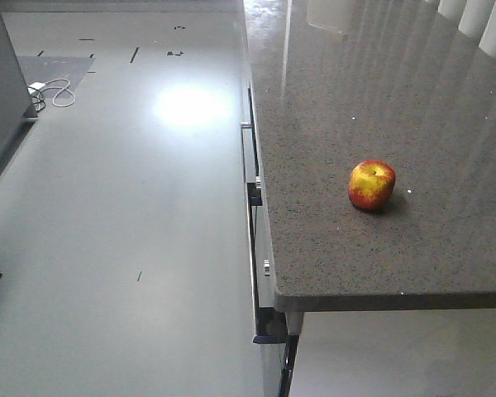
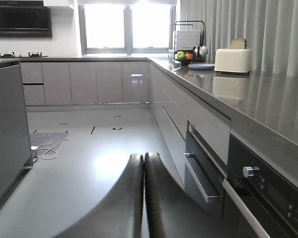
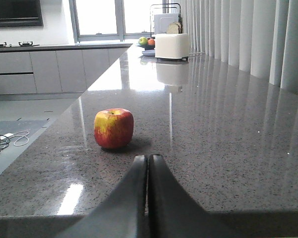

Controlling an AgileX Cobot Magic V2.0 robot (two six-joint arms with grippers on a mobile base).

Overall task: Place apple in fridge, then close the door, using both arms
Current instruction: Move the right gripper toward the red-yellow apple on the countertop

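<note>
Your right gripper (image 3: pixel 148 159) had its 2 fingers pressed together along their length, clenched on nothing. The apple (image 3: pixel 113 128) stood upright on the speckled grey countertop (image 3: pixel 228 148). It was ahead of those jaws and slightly to their left, near the fingertips but apart from them. Far beyond the jaws, at the back of the same countertop, stood a white toaster (image 3: pixel 172 46) with a bowl of fruit (image 3: pixel 147 43) just to its left.

Your left gripper (image 2: pixel 143 157) was likewise clenched, its 2 fingers touching and empty. It hung above the pale floor (image 2: pixel 89 163). The counter's drawer fronts and an oven knob (image 2: pixel 249 171) were to the right of the jaws. A tall dark grey panel (image 2: pixel 7 124) stood to the left of the jaws; these views did not show whether it was the fridge. A white cable (image 2: pixel 44 151) lay on the floor ahead and left of the jaws, at that panel's foot.

In the front view, the apple sat well in from the countertop's near edge and left edge.
</note>
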